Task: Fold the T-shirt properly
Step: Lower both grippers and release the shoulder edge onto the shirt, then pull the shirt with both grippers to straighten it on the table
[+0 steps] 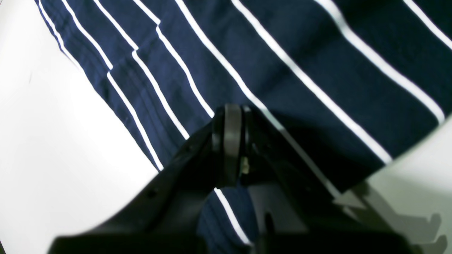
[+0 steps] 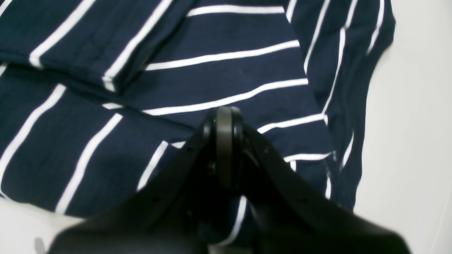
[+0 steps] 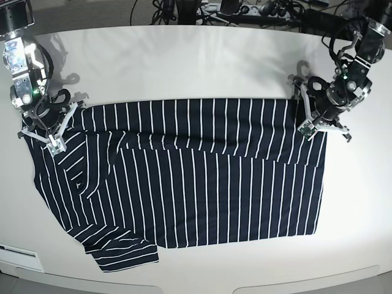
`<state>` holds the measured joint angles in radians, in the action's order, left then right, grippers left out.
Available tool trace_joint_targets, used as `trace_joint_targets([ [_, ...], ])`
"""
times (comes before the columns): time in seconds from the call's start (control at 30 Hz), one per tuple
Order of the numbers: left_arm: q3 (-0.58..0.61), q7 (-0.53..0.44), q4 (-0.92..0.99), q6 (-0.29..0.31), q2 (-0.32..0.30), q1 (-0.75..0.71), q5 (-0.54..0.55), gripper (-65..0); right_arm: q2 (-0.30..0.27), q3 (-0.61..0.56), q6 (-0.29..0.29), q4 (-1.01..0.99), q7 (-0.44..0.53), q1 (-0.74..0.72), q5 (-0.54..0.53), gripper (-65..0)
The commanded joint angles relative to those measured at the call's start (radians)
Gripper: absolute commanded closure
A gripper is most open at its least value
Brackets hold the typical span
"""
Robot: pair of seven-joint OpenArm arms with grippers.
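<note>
The large dark navy fabric T-shirt with thin white stripes (image 3: 184,184) lies spread across the white tabletop (image 3: 196,61), its far long edge folded over toward the middle and one short sleeve sticking out at the near left corner in the base view. The left gripper (image 1: 236,116) sits at the shirt's far corner on the base view's right, its jaws pinched together on the striped cloth at that edge. The right gripper (image 2: 224,116) sits at the opposite far corner, jaws likewise clamped tight on the rumpled fabric there.
</note>
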<state>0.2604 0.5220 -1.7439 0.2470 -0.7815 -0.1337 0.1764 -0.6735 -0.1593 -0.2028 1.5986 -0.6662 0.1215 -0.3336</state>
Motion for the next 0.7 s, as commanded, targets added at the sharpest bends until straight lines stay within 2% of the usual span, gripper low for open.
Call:
trace_joint_targets([
  [0.0, -0.006, 0.048, -0.013, 0.017, -0.022, -0.007, -0.002, 0.0, -0.023, 0.010, 0.005, 0.008, -0.066, 0.011, -0.005, 0.0],
  [0.1, -0.006, 0.090, -0.039, 0.036, -0.034, -0.053, -0.001, 0.0, -0.028, 0.018, 0.004, 0.024, -0.099, 0.055, -0.007, 0.0],
  [0.33, -0.006, 0.089, -0.099, 0.056, -0.069, -0.131, 0.002, 0.0, -0.027, 0.136, -0.011, 0.118, -0.099, 0.192, -0.014, 0.0],
  [0.43, -0.006, 0.092, -0.111, 0.056, -0.075, -0.159, 0.003, 0.0, -0.027, 0.206, -0.037, 0.176, -0.108, 0.283, -0.085, 0.0],
  [0.53, -0.006, 0.115, -0.129, 0.059, -0.075, -0.180, 0.053, 0.0, -0.027, 0.261, -0.040, 0.232, -0.113, 0.372, -0.124, 0.0],
  [0.67, -0.006, 0.145, -0.179, 0.106, -0.076, -0.207, 0.098, 0.0, -0.024, 0.314, -0.032, 0.289, -0.114, 0.469, -0.123, 0.0],
])
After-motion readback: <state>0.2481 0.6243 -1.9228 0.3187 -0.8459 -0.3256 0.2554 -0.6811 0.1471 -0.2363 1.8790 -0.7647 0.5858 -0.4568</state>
